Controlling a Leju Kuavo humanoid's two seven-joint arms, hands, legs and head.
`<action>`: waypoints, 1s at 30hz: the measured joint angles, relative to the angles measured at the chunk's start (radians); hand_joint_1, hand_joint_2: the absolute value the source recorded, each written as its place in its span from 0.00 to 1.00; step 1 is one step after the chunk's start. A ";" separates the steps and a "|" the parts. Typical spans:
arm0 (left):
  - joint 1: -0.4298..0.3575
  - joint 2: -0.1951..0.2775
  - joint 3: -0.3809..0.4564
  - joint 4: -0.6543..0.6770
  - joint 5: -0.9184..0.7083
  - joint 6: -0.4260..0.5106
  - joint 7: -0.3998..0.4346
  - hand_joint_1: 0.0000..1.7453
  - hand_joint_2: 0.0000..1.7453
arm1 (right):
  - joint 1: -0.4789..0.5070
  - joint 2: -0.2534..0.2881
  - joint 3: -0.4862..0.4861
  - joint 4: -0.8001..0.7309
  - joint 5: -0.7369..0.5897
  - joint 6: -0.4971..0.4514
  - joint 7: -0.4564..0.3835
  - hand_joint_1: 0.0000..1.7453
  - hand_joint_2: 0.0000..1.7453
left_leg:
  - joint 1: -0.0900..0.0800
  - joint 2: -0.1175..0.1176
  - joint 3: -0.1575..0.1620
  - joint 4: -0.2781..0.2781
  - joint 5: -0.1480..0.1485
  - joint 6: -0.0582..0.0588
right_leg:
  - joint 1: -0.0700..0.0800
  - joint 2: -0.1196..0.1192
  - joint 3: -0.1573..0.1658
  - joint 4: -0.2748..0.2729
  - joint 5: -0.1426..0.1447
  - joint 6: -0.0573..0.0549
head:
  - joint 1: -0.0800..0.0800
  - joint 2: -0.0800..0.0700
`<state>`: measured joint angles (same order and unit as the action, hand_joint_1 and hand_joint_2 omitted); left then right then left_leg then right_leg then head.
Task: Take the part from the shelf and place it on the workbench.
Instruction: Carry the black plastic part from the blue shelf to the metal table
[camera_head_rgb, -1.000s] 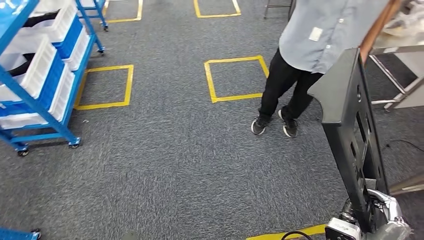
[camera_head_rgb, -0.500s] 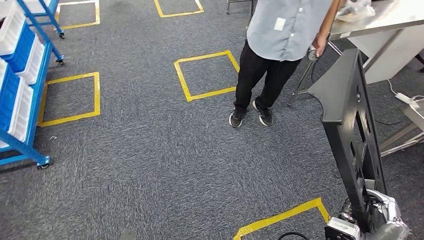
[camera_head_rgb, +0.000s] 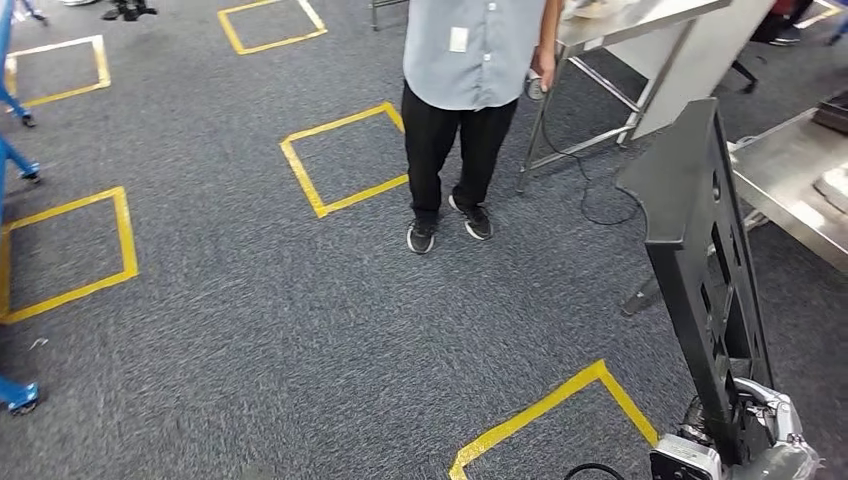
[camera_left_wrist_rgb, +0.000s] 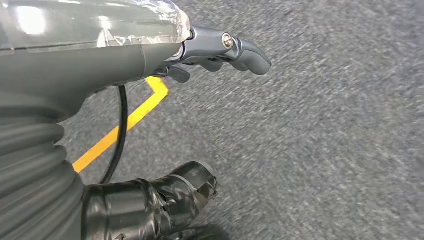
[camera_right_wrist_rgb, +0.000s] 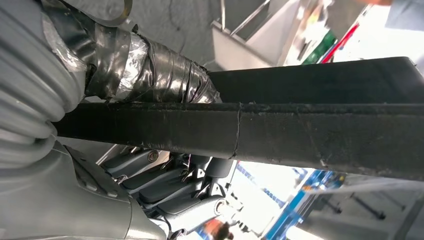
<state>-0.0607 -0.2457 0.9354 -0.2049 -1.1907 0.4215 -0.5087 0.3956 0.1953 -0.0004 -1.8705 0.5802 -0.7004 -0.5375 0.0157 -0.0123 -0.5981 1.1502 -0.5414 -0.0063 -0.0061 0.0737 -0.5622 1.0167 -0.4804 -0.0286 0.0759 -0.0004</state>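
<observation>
One long flat black part (camera_head_rgb: 700, 260) gripped upright by right hand (camera_head_rgb: 745, 435), left hand (camera_left_wrist_rgb: 220, 50) loosely spread, coarse grey carpet (camera_head_rgb: 300, 320).

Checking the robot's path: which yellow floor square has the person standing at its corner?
The middle tape square, just behind and to the left of the person's shoes; the other squares lie apart from them.

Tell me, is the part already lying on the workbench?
No, the right hand holds the black part upright, off the workbench.
</observation>
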 joint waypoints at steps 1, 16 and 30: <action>0.000 0.000 0.001 0.000 0.000 0.000 0.000 0.00 1.00 | 0.000 0.000 0.000 0.000 0.000 0.000 0.000 1.00 1.00 | 0.002 -0.020 0.025 -0.060 0.024 0.001 | 0.000 0.013 -0.004 0.010 -0.005 0.006 | 0.000 0.000; -0.001 0.002 0.010 0.000 -0.001 -0.018 -0.009 0.00 1.00 | 0.007 0.000 0.000 0.005 -0.001 0.000 0.000 1.00 1.00 | -0.003 0.094 0.070 -0.129 0.023 0.037 | 0.002 -0.116 -0.063 0.098 -0.013 0.040 | 0.004 0.000; 0.003 0.001 0.012 0.000 -0.004 -0.018 -0.005 0.00 1.00 | 0.007 0.000 0.000 0.005 -0.001 0.000 0.000 1.00 1.00 | -0.003 0.008 -0.016 0.041 -0.022 0.003 | 0.002 0.000 -0.013 0.013 -0.001 -0.001 | 0.003 0.000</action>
<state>-0.0581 -0.2449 0.9476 -0.2049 -1.1946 0.4036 -0.5135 0.4027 0.1953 -0.0004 -1.8658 0.5797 -0.7003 -0.5375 0.0131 -0.0045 -0.6146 1.1908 -0.5633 -0.0034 -0.0037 0.0734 -0.5753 1.0299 -0.4810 -0.0299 0.0786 -0.0001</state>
